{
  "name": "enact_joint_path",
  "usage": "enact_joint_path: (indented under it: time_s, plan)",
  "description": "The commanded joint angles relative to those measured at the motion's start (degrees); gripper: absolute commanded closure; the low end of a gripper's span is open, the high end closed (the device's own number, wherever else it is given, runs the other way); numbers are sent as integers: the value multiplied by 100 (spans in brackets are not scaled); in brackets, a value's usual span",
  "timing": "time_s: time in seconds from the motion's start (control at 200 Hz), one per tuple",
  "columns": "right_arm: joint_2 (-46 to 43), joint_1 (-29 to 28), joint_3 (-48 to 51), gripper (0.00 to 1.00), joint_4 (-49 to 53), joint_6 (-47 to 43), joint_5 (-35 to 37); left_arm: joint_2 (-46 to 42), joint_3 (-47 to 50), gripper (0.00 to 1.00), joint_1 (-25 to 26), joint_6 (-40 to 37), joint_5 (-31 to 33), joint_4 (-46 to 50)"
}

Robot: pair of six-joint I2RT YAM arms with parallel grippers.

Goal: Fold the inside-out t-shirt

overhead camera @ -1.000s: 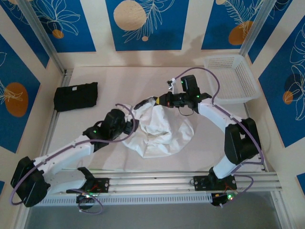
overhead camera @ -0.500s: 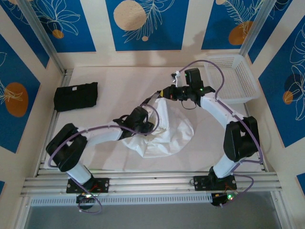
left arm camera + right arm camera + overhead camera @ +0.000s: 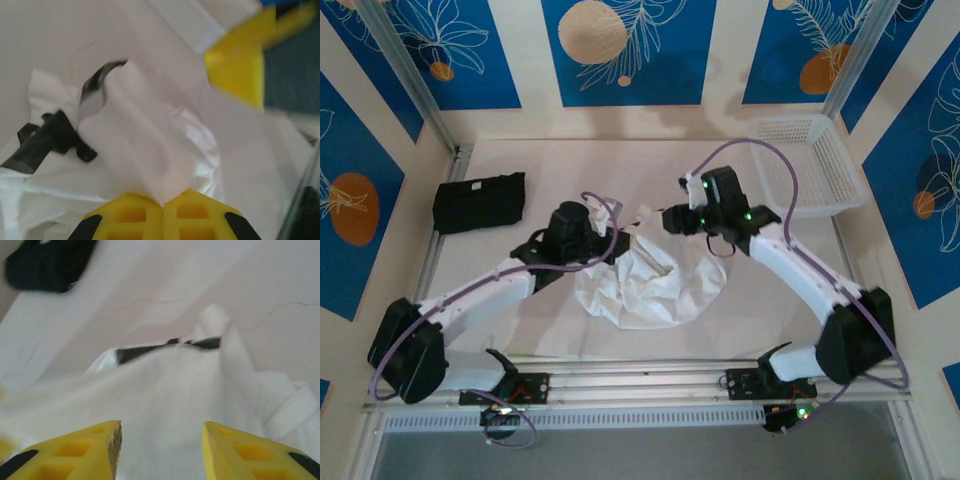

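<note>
One t-shirt, one black garment, one basket. The left gripper clamps the t-shirt; the right gripper has its fingers apart

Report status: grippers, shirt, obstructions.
Left gripper shut on the crumpled white thin cloth t-shirt. Right gripper open over it. Folded black cloth garment lies apart, far left; nothing blocking.

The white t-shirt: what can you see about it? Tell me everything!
The t-shirt is white with black markings and looks like thin, soft cloth. It lies crumpled in a wrinkly heap, not flat, near the middle of the table. At its far edge, the left hand is shut and pinching a fold of it. The right hand is open over the cloth close by. The sleeves and neck cannot be made out among the wrinkles.
</note>
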State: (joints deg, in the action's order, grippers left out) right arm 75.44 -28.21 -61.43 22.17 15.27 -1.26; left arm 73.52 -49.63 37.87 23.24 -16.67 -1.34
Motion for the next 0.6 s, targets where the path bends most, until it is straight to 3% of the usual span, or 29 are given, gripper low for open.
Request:
enact_joint_path:
  time_s: [0.0,0.06,0.24,0.4,0.44,0.515,0.595]
  plan:
    - [-570,-339,644,53,-457,-451,-681,-250,94,100,-172,378,-795,-96]
    - [-687,-551,935,52,-648,-505,-778,-354,93,100,-246,373,-861,-77]
    - [-225,-741,1189,50,-889,-458,1,-539,163,100,-361,381,-994,-120]
    - [454,-757,1129,50,-1325,-506,-112,-545,173,100,-400,382,-1056,-77]
    - [595,-758,1069,56,-1355,-457,-243,-573,196,100,-413,382,-1034,-77]
    - [592,-717,973,82,-1324,-428,-597,-647,240,100,-453,376,-887,-3]
    - [249,-505,981,98,-1305,-338,-1422,-739,276,100,-490,249,-201,344]
